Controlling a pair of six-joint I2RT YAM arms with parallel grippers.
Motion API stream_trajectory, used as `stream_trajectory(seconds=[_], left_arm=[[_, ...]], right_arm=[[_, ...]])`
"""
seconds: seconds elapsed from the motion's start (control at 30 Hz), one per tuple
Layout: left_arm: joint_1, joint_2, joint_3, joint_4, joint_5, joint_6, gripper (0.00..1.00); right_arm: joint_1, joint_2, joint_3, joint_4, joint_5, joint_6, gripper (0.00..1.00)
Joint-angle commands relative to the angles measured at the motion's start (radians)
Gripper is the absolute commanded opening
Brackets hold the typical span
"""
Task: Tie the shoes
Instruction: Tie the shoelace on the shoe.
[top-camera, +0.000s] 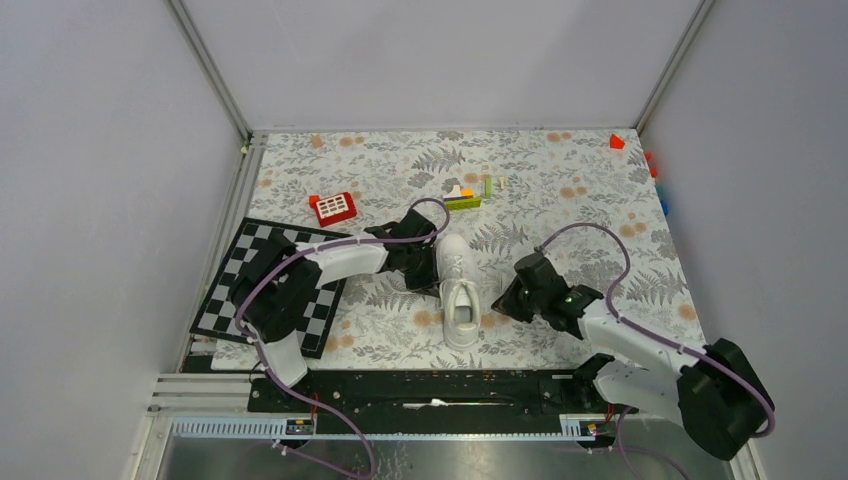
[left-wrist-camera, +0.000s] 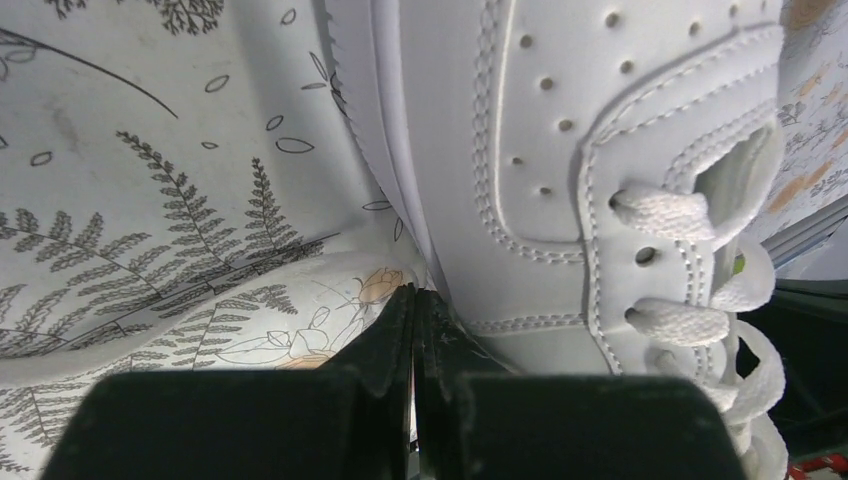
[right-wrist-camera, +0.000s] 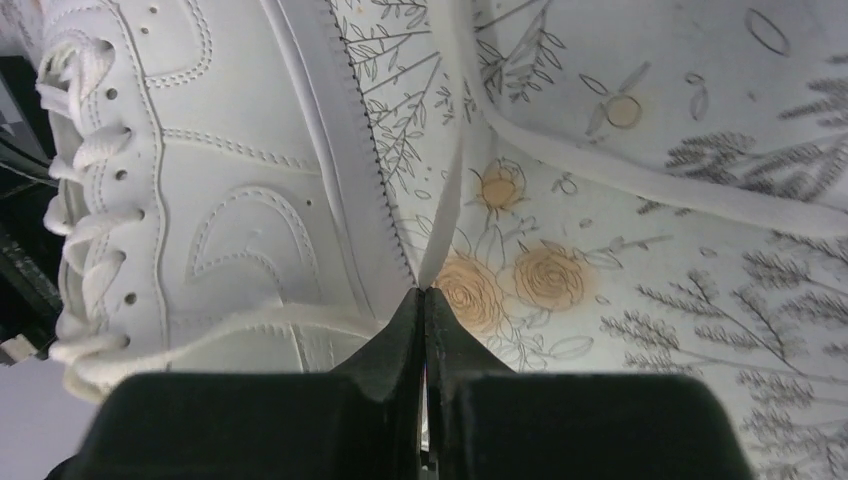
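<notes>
The white shoe (top-camera: 460, 290) lies on the floral cloth between both arms, with its opening toward the arms. My left gripper (top-camera: 428, 268) is shut beside the shoe's left flank. Seen from the left wrist, its tips (left-wrist-camera: 413, 292) touch the shoe (left-wrist-camera: 520, 150) where the sole meets the cloth, and a white lace runs into them. Laced eyelets (left-wrist-camera: 665, 215) sit to the right. My right gripper (top-camera: 505, 298) is at the shoe's right side. In the right wrist view it (right-wrist-camera: 425, 290) is shut on a white lace (right-wrist-camera: 445, 215) that rises from its tips beside the shoe (right-wrist-camera: 230, 200). A second stretch of lace (right-wrist-camera: 650, 180) trails across the cloth.
A black-and-white chessboard (top-camera: 270, 285) lies under the left arm. A red toy (top-camera: 333, 207) and small coloured blocks (top-camera: 465, 195) sit behind the shoe, and a red block (top-camera: 617, 141) lies at the far right corner. A white lace lies beside the left fingertips. Grey walls enclose the table.
</notes>
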Motion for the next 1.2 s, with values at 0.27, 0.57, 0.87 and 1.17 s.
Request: stream_trajectory(seconds=[0.27, 0.57, 0.87, 1.17], left_arm=[[0.096, -0.304, -0.102, -0.144, -0.111, 0.05, 0.0], [0.114, -0.47, -0.213, -0.233, -0.08, 0.125, 0.0], [0.114, -0.513, -0.118, -0.318, -0.093, 0.168, 0.0], [0.115, -0.533, 0.048, -0.422, -0.093, 0.219, 0.0]], right_arm=[[0.015, -0.376, 0.024, -0.439, 0.325, 0.049, 0.0], [0.015, -0.302, 0.017, -0.421, 0.335, 0.032, 0.0], [0.015, -0.4, 0.147, -0.463, 0.324, -0.163, 0.58], [0.016, -0.332, 0.355, -0.347, 0.047, -0.587, 0.7]])
